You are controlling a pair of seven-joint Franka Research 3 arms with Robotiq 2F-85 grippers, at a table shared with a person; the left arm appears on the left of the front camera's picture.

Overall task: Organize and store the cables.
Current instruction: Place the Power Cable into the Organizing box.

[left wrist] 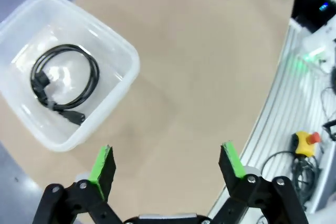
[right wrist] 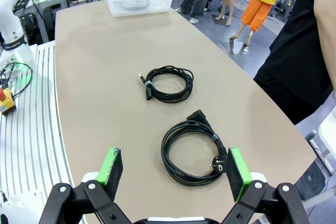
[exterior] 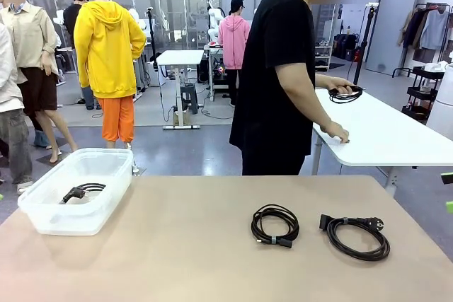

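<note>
Right wrist view: right gripper gaping wide, empty; left gripper likewise. One coiled black cable sits inside the clear plastic tub. The big plugged coil and the smaller tied coil lie well away from the tub, not yet stored.

Table holds clear tub (far left), middle cable, right cable

Front view: the table top is a plain matte tan, no pattern. Both loose cables are solid black, plugs and all: the near coil at 5 o'clock, the far coil at 4. The bin at 8 o'clock is milky see-through white, with a black boxed coil inside. The left gripper and right gripper are black with bright green pads. The person's shirt is black too.
</note>
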